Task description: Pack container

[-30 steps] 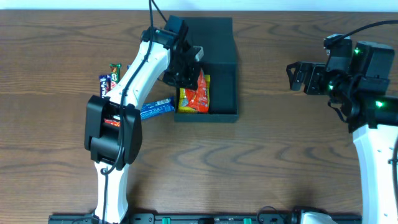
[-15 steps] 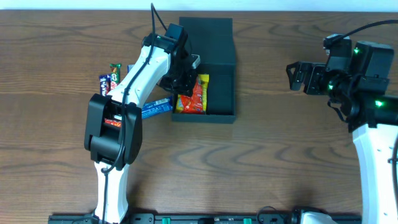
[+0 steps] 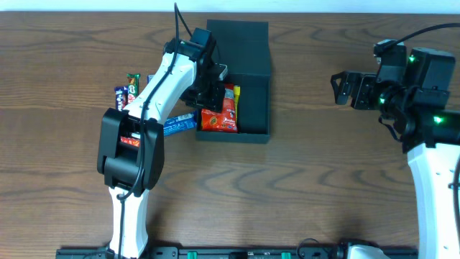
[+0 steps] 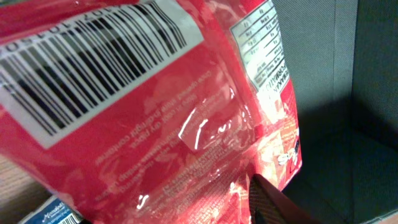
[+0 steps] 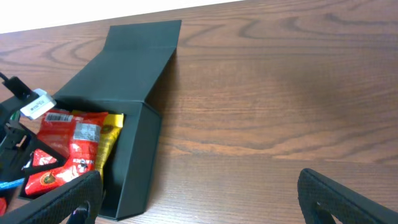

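Observation:
The container (image 3: 253,50), a dark square box with its flap lid laid open behind it, sits at the table's centre back; the right wrist view shows it too (image 5: 134,155). A red snack packet (image 3: 219,115) lies inside at its left, over a yellow packet (image 3: 236,93). My left gripper (image 3: 214,92) hangs just above the red packet (image 4: 155,124), jaws parted. One dark finger (image 4: 273,202) shows beside the foil; the other is hidden. My right gripper (image 3: 336,88) stands wide open far to the right, nothing between its fingers (image 5: 56,202).
Several snack bars lie on the wood left of the container: a dark blue one (image 3: 121,95), a green one (image 3: 133,81) and a blue bar (image 3: 178,124) by the box's left wall. Bare wooden table stretches between the container and my right arm.
My left jaws have parted and the red packet has dropped lower and flatter in the box, covering more of the yellow one. The box slid slightly left. Right arm unmoved.

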Controlling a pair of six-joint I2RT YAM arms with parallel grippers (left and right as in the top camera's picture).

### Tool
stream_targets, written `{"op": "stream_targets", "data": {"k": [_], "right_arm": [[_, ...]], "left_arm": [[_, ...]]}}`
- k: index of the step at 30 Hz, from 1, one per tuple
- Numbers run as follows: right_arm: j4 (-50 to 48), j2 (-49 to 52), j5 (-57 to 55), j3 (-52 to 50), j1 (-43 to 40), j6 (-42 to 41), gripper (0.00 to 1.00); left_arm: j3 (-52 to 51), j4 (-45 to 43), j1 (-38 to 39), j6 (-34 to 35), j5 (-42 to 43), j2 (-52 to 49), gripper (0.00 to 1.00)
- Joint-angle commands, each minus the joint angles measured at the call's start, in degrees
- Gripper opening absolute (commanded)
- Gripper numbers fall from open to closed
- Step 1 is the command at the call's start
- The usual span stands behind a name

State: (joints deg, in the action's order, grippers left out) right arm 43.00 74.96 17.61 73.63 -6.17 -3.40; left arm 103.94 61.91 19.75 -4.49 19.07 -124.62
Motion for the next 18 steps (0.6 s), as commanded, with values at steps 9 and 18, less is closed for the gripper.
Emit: {"op": "stream_targets", "data": {"k": [9, 18], "right_arm": [[0.1, 0.2, 0.7, 0.2, -0.1, 0.5, 0.99], [0.1, 0.2, 0.7, 0.2, -0.1, 0.5, 0.99]], "left_arm": [[5.2, 1.4, -0.3, 0.5, -1.7, 6.1, 0.66], [5.8, 1.8, -0.3, 1.5, -8.6, 10.2, 0.66]]}}
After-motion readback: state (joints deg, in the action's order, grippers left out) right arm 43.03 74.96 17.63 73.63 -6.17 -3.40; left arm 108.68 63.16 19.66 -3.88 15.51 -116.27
